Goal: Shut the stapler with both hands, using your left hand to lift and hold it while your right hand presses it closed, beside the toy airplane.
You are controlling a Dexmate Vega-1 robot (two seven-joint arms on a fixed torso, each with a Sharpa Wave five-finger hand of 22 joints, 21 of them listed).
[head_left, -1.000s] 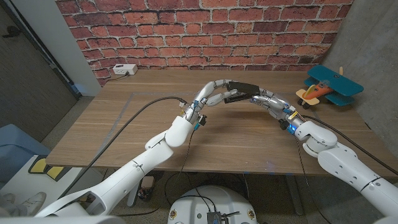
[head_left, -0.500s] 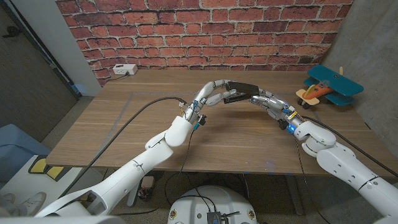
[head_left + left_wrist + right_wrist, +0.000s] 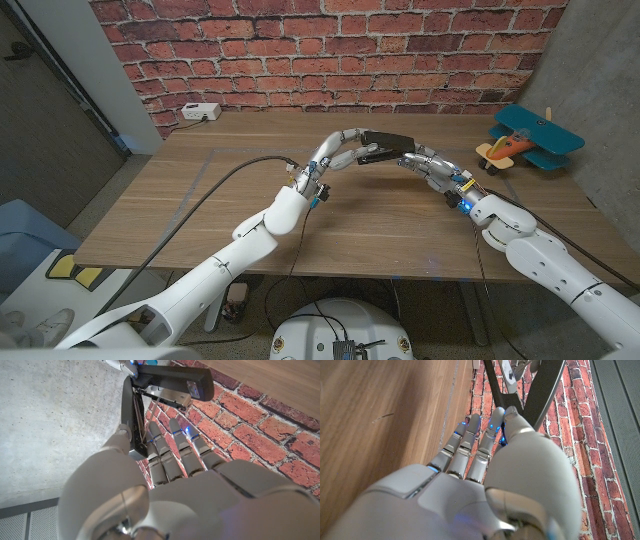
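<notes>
Holding the stapler (image 3: 388,146) up off the table (image 3: 200,210) near the back edge, the left hand (image 3: 335,152) has its fingers curled around one end, so it grips the thing. In the left wrist view the stapler (image 3: 162,390) is plainly not shut yet: its black top and its shiny metal part stand apart like an open mouth.

Next along, the right hand (image 3: 428,163) reaches the stapler's other end. Its fingers are stretched out and touch the black top, pinching that end between thumb and finger. It seems to have a real hold.

What could go wrong? The stapler is hard, smooth plastic and slick metal. If the right hand pushes off to one side, the stapler may twist or slip out of the left hand and drop on the wood. A fingertip could also get caught in the gap as it snaps shut. I think a slow, straight push is safest.

Over by the right edge of the table sits the toy airplane (image 3: 527,141), made of painted wood, blue with an orange body, well apart from the hands. A small white box (image 3: 201,112) sits at the back left corner.
</notes>
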